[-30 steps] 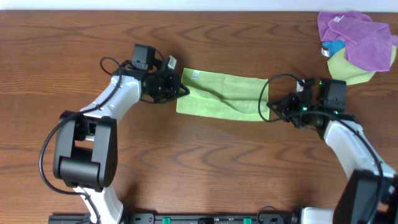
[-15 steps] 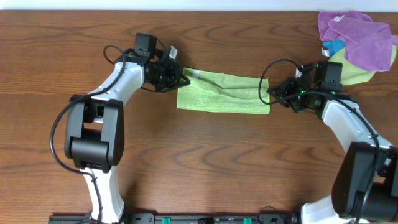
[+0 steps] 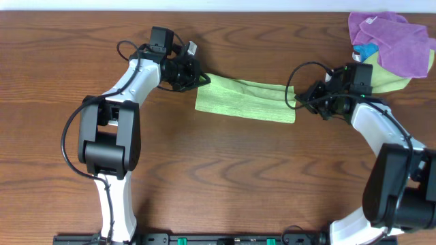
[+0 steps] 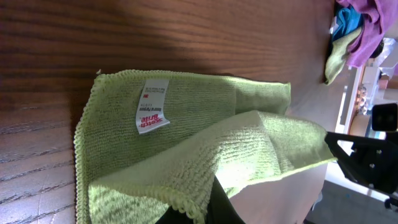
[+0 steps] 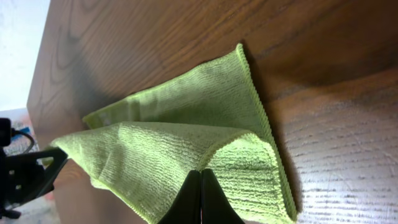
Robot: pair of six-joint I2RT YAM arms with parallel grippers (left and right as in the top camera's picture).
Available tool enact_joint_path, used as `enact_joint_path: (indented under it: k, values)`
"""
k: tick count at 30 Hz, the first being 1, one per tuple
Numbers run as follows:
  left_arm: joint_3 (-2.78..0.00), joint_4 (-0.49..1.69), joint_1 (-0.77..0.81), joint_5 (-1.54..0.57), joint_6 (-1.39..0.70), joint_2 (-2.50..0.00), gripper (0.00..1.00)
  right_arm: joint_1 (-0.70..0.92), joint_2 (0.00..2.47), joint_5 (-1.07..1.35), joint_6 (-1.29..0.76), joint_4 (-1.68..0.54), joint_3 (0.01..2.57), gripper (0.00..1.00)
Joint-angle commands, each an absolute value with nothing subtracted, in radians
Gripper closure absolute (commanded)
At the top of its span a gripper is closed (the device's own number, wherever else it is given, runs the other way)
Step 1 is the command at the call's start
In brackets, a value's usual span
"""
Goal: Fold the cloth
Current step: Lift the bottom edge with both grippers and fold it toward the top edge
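The light lime-green cloth (image 3: 245,101) lies stretched as a long band on the wooden table between my two grippers. My left gripper (image 3: 201,79) is shut on its left corner; the lifted layer (image 4: 261,149) hangs over the flat layer, which shows a white tag (image 4: 153,106). My right gripper (image 3: 298,97) is shut on the right corner; a raised fold (image 5: 161,155) lies over the lower layer. Both fingertip pairs are in view.
A purple cloth (image 3: 395,41) bunched with a yellower green cloth (image 3: 385,78) and a blue item (image 3: 364,51) sits at the back right corner, close behind my right arm. The table's far edge (image 3: 218,11) runs along the top.
Both grippers have moved toward the far side of the table, carrying the near edge of the cloth over it. The cloth is now a narrower band.
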State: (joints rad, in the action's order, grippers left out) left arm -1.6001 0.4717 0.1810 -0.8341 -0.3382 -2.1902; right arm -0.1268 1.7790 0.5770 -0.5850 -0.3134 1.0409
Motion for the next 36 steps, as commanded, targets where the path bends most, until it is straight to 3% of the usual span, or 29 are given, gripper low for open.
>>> enact_joint_path:
  k: [1,18,36]
  values:
    - [-1.622,0.479,0.176,-0.827,-0.312,-2.221,0.95,-0.121,1.803,0.564,-0.598,-0.311,1.081,0.99]
    - [-1.622,0.61,0.176,-0.773,-0.234,-2.23,0.94,-0.123,1.818,0.482,-0.559,-0.453,1.086,0.99]
    - [-1.641,0.604,0.175,-0.73,-0.224,-2.262,0.95,-0.122,1.892,0.506,-0.59,-0.363,1.087,0.98]
